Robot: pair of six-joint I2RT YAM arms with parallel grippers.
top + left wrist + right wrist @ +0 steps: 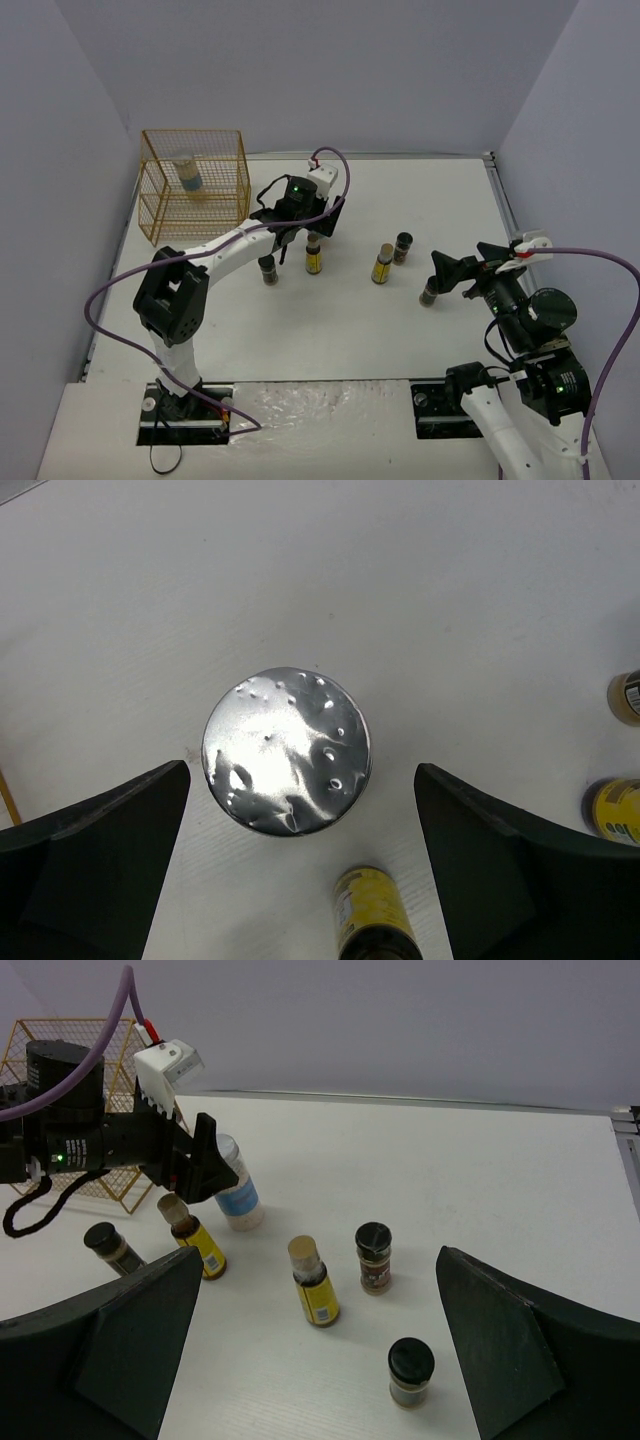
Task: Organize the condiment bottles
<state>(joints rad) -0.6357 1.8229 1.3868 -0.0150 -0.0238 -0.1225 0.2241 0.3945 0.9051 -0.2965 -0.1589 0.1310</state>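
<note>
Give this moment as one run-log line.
left gripper: open, above silver-lidded jar | right gripper: open, empty | gold wire rack: one pale jar inside

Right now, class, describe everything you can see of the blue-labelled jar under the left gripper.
The blue-labelled jar is wide, pale and translucent-looking, with whitish contents and a dented silver foil top. It stands upright on the white table, between the open fingers of the left gripper, which flank it without touching.

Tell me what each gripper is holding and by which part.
Nothing is held. The left gripper stands open around the top of a pale blue-labelled jar, gaps showing on both sides; the right gripper is open and empty.
</note>
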